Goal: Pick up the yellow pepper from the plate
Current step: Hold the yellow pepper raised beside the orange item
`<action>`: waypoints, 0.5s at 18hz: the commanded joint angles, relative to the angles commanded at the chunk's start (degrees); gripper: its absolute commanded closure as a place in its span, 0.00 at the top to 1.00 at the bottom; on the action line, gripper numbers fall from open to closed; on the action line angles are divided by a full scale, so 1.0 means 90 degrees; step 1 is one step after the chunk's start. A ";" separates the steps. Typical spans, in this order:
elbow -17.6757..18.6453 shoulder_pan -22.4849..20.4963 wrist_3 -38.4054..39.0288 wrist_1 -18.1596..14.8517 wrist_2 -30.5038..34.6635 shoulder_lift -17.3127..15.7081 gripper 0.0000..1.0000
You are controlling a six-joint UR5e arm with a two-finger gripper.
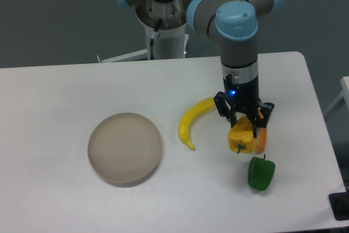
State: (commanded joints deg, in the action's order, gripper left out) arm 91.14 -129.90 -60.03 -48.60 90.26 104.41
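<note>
My gripper [243, 128] points down at a tilt at the right of the table and is shut on the yellow pepper [242, 141]. The pepper hangs between the fingers with its dark stem pointing down, and it is well above the tabletop. It covers most of the orange wedge piece [262, 139] behind it. The beige-grey plate [125, 147] lies far to the left with nothing on it.
A yellow banana [193, 121] lies left of the gripper. A green pepper [261, 173] stands just below and right of the held pepper. The table's right edge [323, 129] is close by.
</note>
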 joint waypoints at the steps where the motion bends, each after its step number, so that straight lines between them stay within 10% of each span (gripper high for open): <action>1: 0.0000 -0.0010 -0.0010 0.0000 0.0000 0.0000 0.52; 9: -0.0088 0.0000 0.0000 0.0010 0.0049 0.0058 0.51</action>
State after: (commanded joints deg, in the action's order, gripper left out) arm 90.35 -129.90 -60.03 -48.52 90.70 104.94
